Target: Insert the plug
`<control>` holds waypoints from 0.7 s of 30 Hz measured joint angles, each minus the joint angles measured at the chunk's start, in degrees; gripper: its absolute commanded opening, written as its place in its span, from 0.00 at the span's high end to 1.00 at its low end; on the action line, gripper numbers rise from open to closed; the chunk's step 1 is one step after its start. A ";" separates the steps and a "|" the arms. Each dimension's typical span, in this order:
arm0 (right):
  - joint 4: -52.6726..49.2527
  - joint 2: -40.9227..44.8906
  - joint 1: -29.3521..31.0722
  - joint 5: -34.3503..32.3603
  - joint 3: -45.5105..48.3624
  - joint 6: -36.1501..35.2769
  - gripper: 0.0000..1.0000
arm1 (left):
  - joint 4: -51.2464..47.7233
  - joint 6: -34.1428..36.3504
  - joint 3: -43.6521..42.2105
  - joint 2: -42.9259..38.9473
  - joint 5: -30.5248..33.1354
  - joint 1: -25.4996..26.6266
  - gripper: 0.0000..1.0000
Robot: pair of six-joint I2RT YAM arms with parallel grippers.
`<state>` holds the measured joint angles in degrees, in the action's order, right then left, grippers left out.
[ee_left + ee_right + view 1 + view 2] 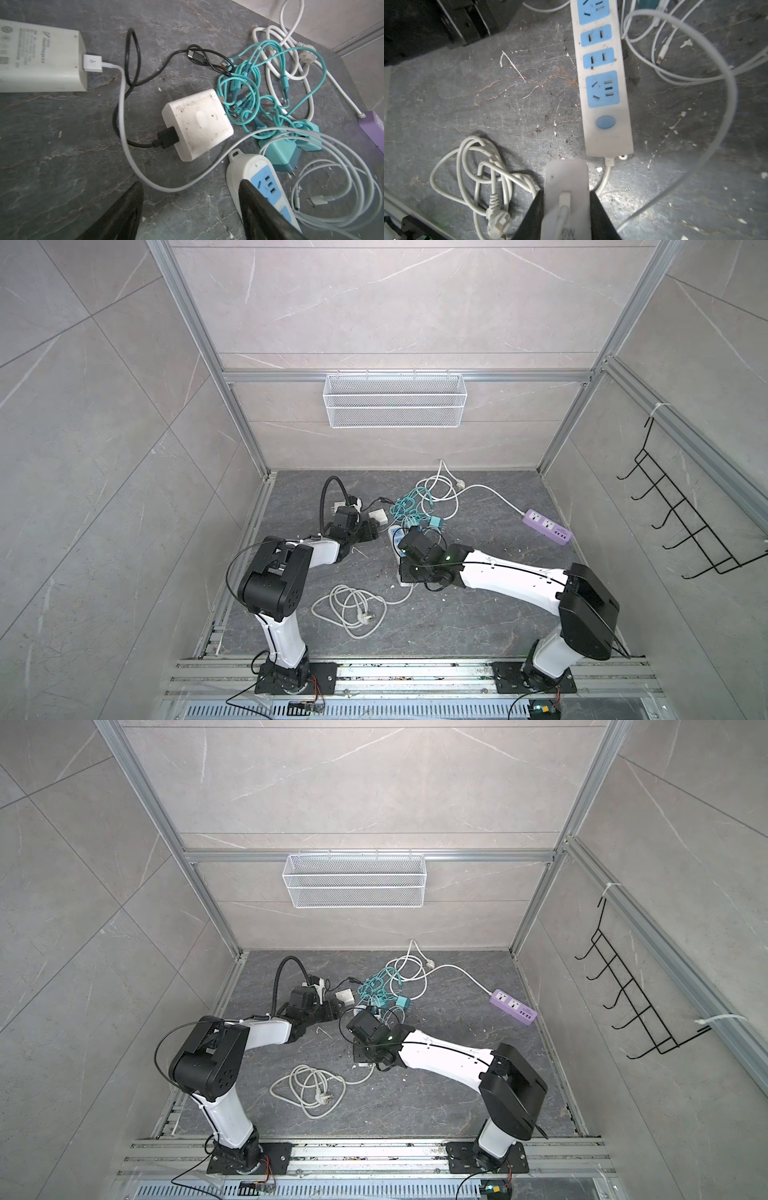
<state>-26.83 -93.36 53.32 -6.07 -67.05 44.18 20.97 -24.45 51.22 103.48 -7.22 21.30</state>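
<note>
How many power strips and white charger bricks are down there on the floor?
Power strips: 2, white-and-blue strip, purple strip.
White charger bricks: 3, big brick, square brick, held brick in right gripper.
Total: 5.

**Both arms reach toward frame centre**

In both top views the left arm (320, 552) stretches up-right from the lower left, and the right arm (513, 577) stretches leftward from the lower right. The left gripper (190, 187) has its jaws apart. The right gripper (566, 209) clamps a white charger (566, 178).

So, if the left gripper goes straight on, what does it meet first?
Probably the white cable lying across right at the tips of the left gripper, then the square charger; height is unclear.
</note>
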 measured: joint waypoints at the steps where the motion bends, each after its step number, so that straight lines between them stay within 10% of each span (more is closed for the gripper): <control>1: -0.44 0.66 -0.76 0.04 -0.31 -0.70 0.88 | -0.70 0.00 0.00 -0.55 -0.15 0.57 0.25; 13: -0.39 0.39 -14.49 2.95 -0.39 -8.76 0.88 | -12.11 -0.94 -0.24 -9.03 3.93 14.05 0.24; 21: 2.97 -3.67 -15.32 5.49 2.69 -9.99 0.89 | -16.55 -3.54 -1.60 -11.47 8.00 14.21 0.24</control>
<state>-23.86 -97.03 38.00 -0.58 -64.36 34.20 4.43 -27.99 49.63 92.01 0.78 35.51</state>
